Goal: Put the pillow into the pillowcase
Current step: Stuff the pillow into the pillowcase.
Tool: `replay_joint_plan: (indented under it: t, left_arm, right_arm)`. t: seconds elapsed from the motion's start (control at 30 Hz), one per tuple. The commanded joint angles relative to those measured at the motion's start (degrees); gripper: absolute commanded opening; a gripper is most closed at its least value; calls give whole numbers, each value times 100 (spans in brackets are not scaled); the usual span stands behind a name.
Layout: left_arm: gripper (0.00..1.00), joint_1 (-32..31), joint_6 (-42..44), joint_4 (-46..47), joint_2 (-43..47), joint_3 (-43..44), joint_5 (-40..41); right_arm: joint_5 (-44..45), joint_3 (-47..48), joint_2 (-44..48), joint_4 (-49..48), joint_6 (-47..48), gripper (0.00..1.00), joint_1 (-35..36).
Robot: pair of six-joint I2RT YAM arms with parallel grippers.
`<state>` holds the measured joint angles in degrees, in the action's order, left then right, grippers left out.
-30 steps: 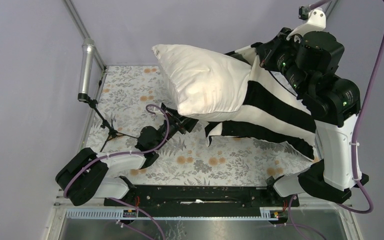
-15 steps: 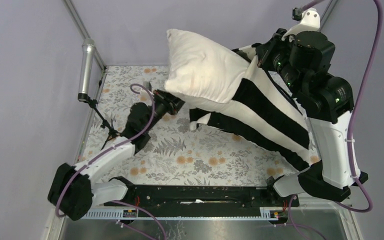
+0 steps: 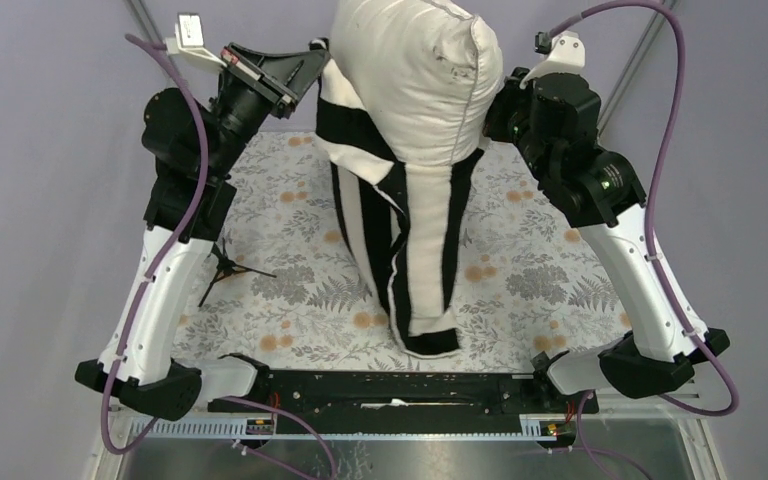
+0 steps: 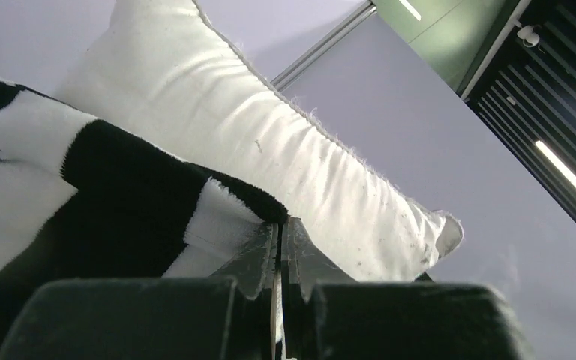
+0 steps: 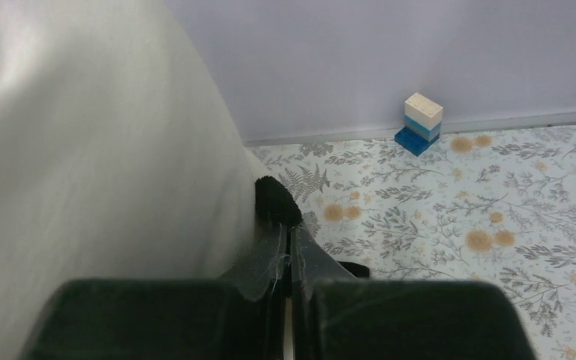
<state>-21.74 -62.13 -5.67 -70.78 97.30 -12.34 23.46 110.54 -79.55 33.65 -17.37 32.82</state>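
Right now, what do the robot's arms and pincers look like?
The left arm and right arm have smooth white shells with chunky black joints. A purple cable loops along each. A tiny green light glows on the right one. The left pincer and right pincer each have two thin dark fingers on a black block.

No text, label or number is readable in any view. Pillowcase (image 3: 425, 260) shows stripes only. Table cloth (image 3: 520, 290) has a floral print.
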Motion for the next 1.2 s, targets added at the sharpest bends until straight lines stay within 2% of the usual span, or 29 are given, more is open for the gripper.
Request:
replay_joint_plan:
  t: [0.0,0.17,0.23,0.3,0.4,0.43,0.47,0.5,0.53,0.67,0.73,0.8,0.87,0.97,1.0,1.07,1.17]
  left_arm:
    - [0,-30,315,-35,-425,637,-276]
    - [0,-318,624,-605,-724,480,-222]
    - [0,-297,826,-822,-747,1002,-10]
    - [0,-287,997,-1081,-1019,2314,148]
    - [0,-260,979,-1475,-1785,4522,267]
    - [0,-228,877,-1462,-1946,4896,256]
    - [0,-200,779,-1373,-2005,4928,216]
    - [0,-192,694,-1223,-1957,4714,196]
    - [0,-202,610,-1055,-1856,4079,143]
    - [0,-498,599,-709,-1542,2078,-179]
    - [0,-647,695,-833,-1526,1607,-263]
    - [0,-690,808,-941,-1468,1612,-273]
    - [0,-687,1101,-1301,-1473,2432,-29]
    - [0,-396,1222,-1808,-1969,4529,131]
    - [0,-242,1097,-1746,-2097,4854,122]
    - [0,-31,855,-1358,-2093,4654,9]
    - [0,-19,595,-866,-1903,3499,-361]
  right_arm:
    - [-72,907,-110,-1273,-133,0,-83]
    - [-359,3566,-1030,-1060,-88,0,-83]
    - [-302,3970,-1236,-1001,-11,0,-84]
    - [-169,3336,-1037,-997,-22,0,-85]
    - [-141,1162,-341,-1532,-207,0,-93]
    - [-147,554,-144,-1810,-228,0,-94]
    - [-106,211,-45,-2010,-220,0,-98]
    - [-53,287,-62,-1972,-184,0,-115]
    - [-4,571,-138,-1875,-119,0,-126]
    - [127,2976,-851,-1400,346,0,-135]
    - [264,4280,-1359,-1264,631,0,-135]
    - [392,4647,-1554,-1302,756,0,-138]
    - [463,3885,-1319,-1379,675,0,-136]
    - [317,1571,-526,-1788,354,0,-135]
    - [276,838,-266,-2027,282,0,-131]
    - [216,-109,166,-2210,154,0,-137]
    - [124,-941,496,-2225,-58,0,-139]
